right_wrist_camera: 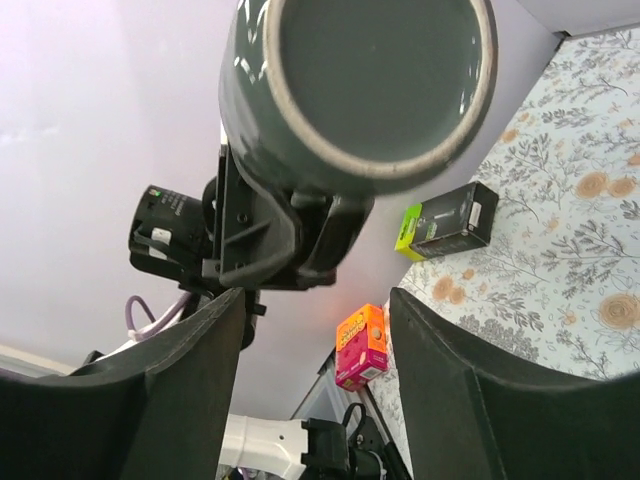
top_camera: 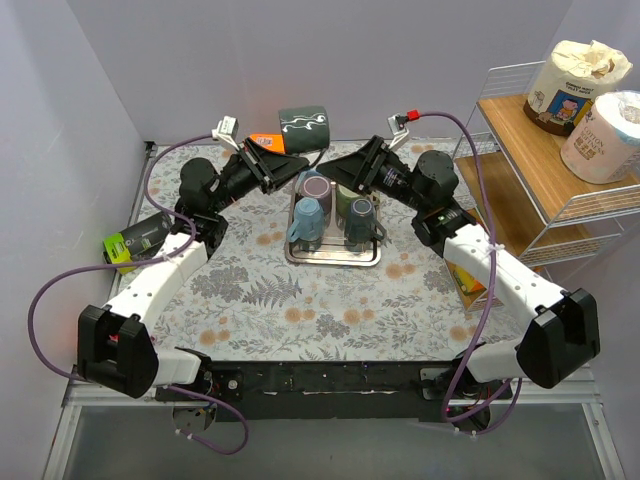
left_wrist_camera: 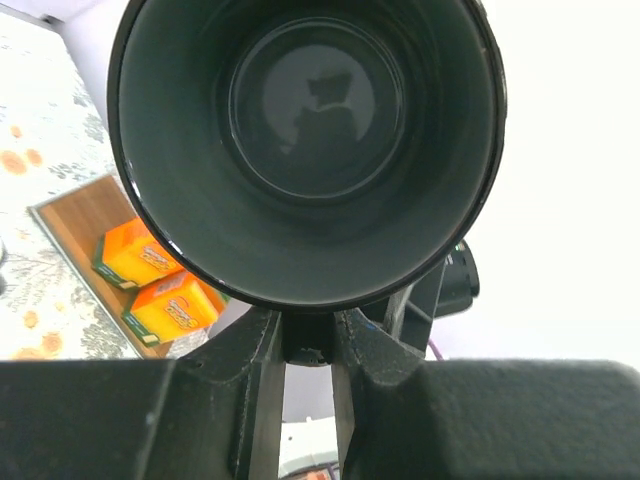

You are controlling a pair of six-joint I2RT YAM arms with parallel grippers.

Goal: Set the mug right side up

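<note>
A dark green mug (top_camera: 303,128) with white squiggles hangs in the air on its side, above the far end of the metal tray (top_camera: 333,258). My left gripper (top_camera: 293,150) is shut on it from below. In the left wrist view the mug's open mouth (left_wrist_camera: 305,140) faces the camera and the fingers (left_wrist_camera: 255,365) pinch its lower part, seemingly the handle. My right gripper (top_camera: 337,172) is open and empty, just right of and below the mug. In the right wrist view the mug's flat base (right_wrist_camera: 375,80) faces the camera, beyond the spread fingers (right_wrist_camera: 205,375).
The tray holds several other mugs (top_camera: 308,215). A black and green box (top_camera: 135,240) lies at the left edge, and an orange box (top_camera: 466,280) at the right. A wire shelf (top_camera: 540,190) with toilet paper rolls (top_camera: 578,75) stands far right.
</note>
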